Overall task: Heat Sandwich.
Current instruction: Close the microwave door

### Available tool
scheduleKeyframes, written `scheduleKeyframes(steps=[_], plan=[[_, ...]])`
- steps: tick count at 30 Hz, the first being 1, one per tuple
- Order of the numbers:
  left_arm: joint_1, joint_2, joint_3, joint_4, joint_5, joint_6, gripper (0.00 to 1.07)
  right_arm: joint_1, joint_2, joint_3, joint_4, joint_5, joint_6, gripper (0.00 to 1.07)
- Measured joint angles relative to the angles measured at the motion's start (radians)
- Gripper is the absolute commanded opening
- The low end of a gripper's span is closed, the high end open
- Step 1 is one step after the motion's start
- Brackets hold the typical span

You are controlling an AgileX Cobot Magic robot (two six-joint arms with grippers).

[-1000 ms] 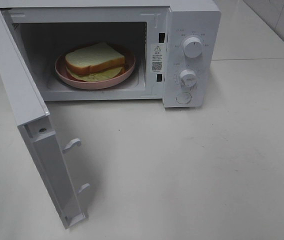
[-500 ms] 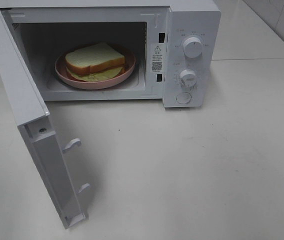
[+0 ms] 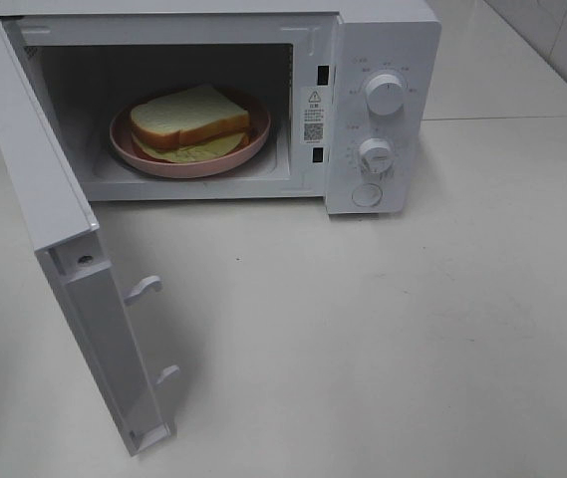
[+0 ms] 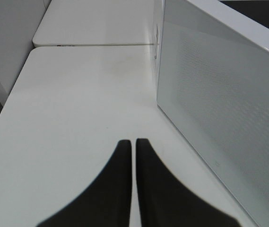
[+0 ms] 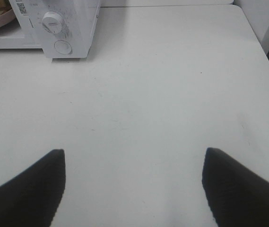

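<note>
Sandwich point(image 3: 189, 121): two thick white-bread slices with tan-brown crust, pale green filling showing at the front edge. It lies on a round pink plate point(image 3: 255, 149) inside the cavity of a white box-shaped microwave oven point(image 3: 383, 40). The oven's white hinged door point(image 3: 59, 239) stands swung wide open on the left of the high view. Two white latch hooks point(image 3: 143, 288) project from its free edge. The oven sits at the back of a white matte table point(image 3: 383, 339). The control panel is to the right of the cavity: upper round white knob point(image 3: 384, 94), lower round white knob point(image 3: 375, 153), round white button point(image 3: 367, 195) beneath them.

Left gripper point(image 4: 134, 144): the two dark fingers point(image 4: 117, 184) are pressed together, only a thin slit between them, nothing pinched. The gripper hangs over bare table top and points along the outer face of the open door, which stands just beside it. No contact is visible.

Right gripper point(image 5: 134, 153): the dark fingers point(image 5: 30, 184) are spread wide, with only bare table between them and nothing held. It points across the table toward the oven's control panel, well apart from it. The lower knob, the button and a sliver of the plate rim show at the far edge of its wrist view.

Both arms lie outside the high view.
</note>
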Motion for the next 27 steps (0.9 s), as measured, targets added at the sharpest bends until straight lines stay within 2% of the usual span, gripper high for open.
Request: scheduleKeyframes(steps=[5,10,11,15,17,19,23,25,27], plan=[[0.0,0.077,0.057,-0.001,-0.169,0.0,0.0,0.0,0.0,0.0,0.0,0.0,0.0,0.76],[0.0,0.196,0.191,-0.001,-0.507,0.0,0.0,0.0,0.0,0.0,0.0,0.0,0.0,0.76],[0.0,0.196,0.191,-0.001,-0.507,0.0,0.0,0.0,0.0,0.0,0.0,0.0,0.0,0.76],[0.0,0.3,0.272,0.0,-0.764,0.0,0.0,0.0,0.0,0.0,0.0,0.0,0.0,0.76],[0.0,0.32,0.284,0.003,-0.805,0.0,0.0,0.0,0.0,0.0,0.0,0.0,0.0,0.76],[0.0,0.397,0.318,0.032,-0.957,0.0,0.0,0.0,0.0,0.0,0.0,0.0,0.0,0.76],[0.0,0.475,0.327,0.096,-1.076,-0.008,0.0,0.0,0.0,0.0,0.0,0.0,0.0,0.76],[-0.009,0.551,0.327,0.153,-1.162,-0.052,0.0,0.0,0.0,0.0,0.0,0.0,0.0,0.76],[-0.016,0.577,0.327,0.166,-1.181,-0.067,0.0,0.0,0.0,0.0,0.0,0.0,0.0,0.76]])
